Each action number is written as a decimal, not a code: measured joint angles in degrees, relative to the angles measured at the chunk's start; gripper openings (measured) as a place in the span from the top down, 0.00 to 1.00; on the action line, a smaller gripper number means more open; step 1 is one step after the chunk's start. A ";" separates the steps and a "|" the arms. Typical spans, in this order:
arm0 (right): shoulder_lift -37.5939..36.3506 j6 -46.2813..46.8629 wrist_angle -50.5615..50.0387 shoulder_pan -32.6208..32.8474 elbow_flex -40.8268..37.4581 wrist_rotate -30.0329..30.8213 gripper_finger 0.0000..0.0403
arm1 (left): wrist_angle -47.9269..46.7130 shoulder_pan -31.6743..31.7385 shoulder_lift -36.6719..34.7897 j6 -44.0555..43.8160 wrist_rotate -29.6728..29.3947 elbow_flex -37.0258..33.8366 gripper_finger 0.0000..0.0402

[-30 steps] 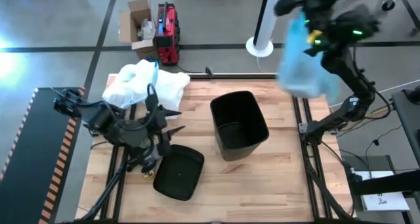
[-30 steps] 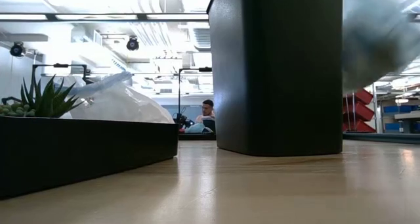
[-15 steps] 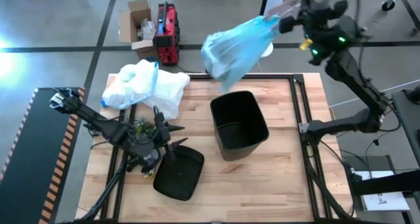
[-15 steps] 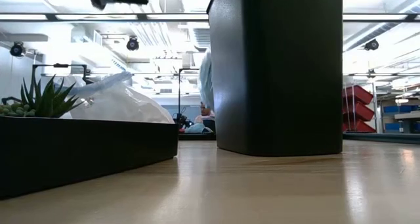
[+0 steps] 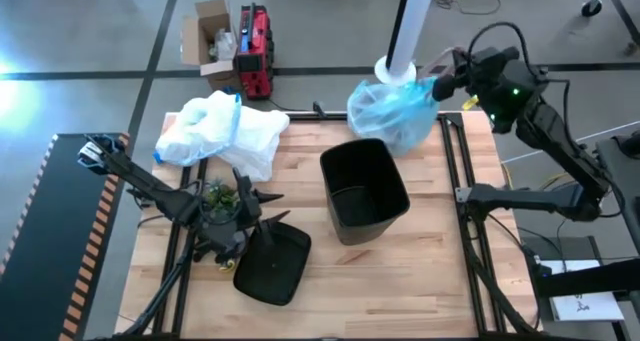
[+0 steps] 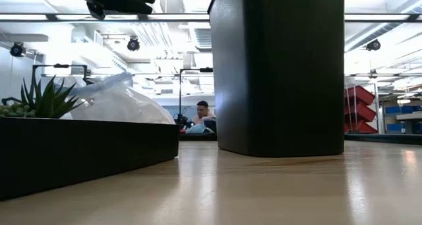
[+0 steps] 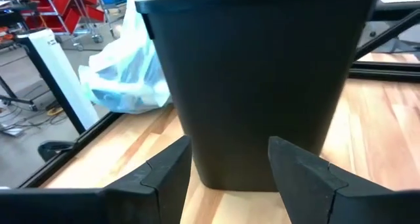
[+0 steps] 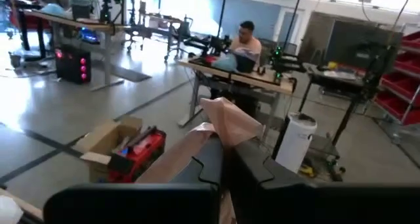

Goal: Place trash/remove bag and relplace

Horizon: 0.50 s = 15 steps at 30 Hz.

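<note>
The bag [image 5: 392,115] hangs just beyond the bin's [image 5: 363,191] far rim, pinched by its neck in my right gripper [image 5: 446,79]. My left gripper [image 5: 257,219], fingers apart, holds nothing beside the bin's lid [image 5: 272,264].

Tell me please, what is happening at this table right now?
The right gripper is shut on the neck of a thin translucent light-blue plastic bag and holds it in the air above the table's far edge, just behind the empty black plastic bin. The left gripper is open, well above the wooden table, facing the bin, beside a black bin lid.
</note>
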 joint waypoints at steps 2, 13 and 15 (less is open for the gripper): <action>-0.65 0.11 0.94 0.14 -1.97 0.81 1.00 | 0.92 -0.71 0.38 -0.17 -0.08 -0.59 0.54; -4.91 -27.89 -1.82 4.44 1.43 27.11 1.00 | 2.54 -4.88 3.92 -1.13 -2.82 -0.94 0.58; -6.24 -27.93 -2.49 4.97 2.68 27.24 1.00 | 2.62 -4.86 4.48 -1.23 -5.52 -0.94 0.58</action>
